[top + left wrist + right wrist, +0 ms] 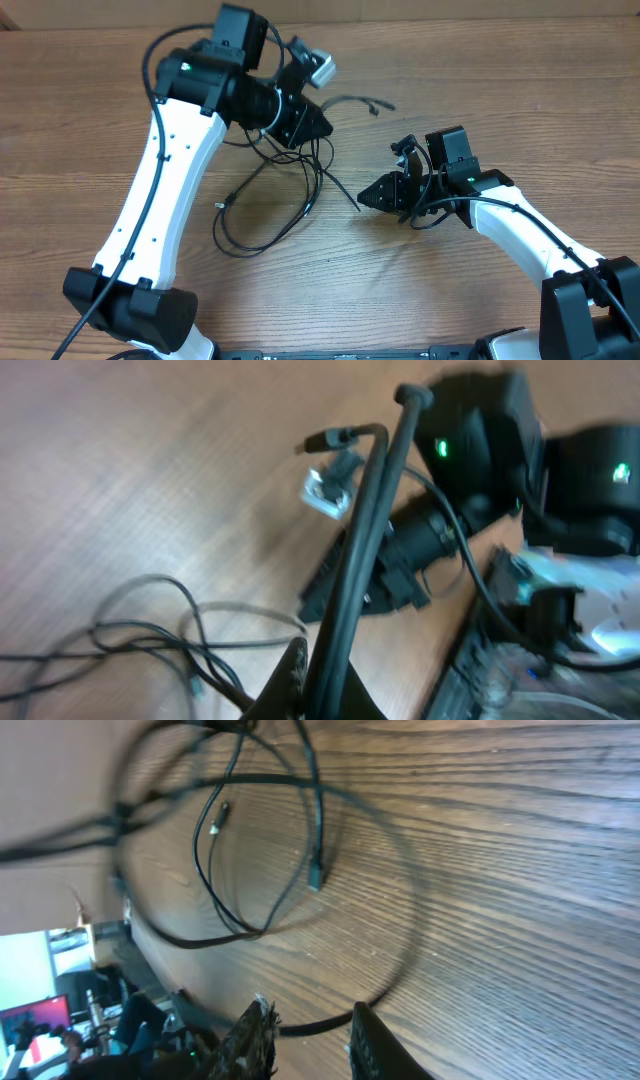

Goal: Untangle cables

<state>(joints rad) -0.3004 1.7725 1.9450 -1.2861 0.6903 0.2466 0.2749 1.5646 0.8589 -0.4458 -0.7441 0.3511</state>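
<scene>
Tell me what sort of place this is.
Probably a robotics lab bench. A white-and-black left arm and right arm work at a wooden table strewn with thin black cables, and a lit screen sits among clutter beyond the table's edge.

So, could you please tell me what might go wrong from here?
1. The left jaws are shut on a cable while the loops of the tangle cross one another; pulling may tighten them.
2. The right jaws stand slightly open around a strand, which may slip free.
3. Both sets of jaws sit close together and could collide.
</scene>
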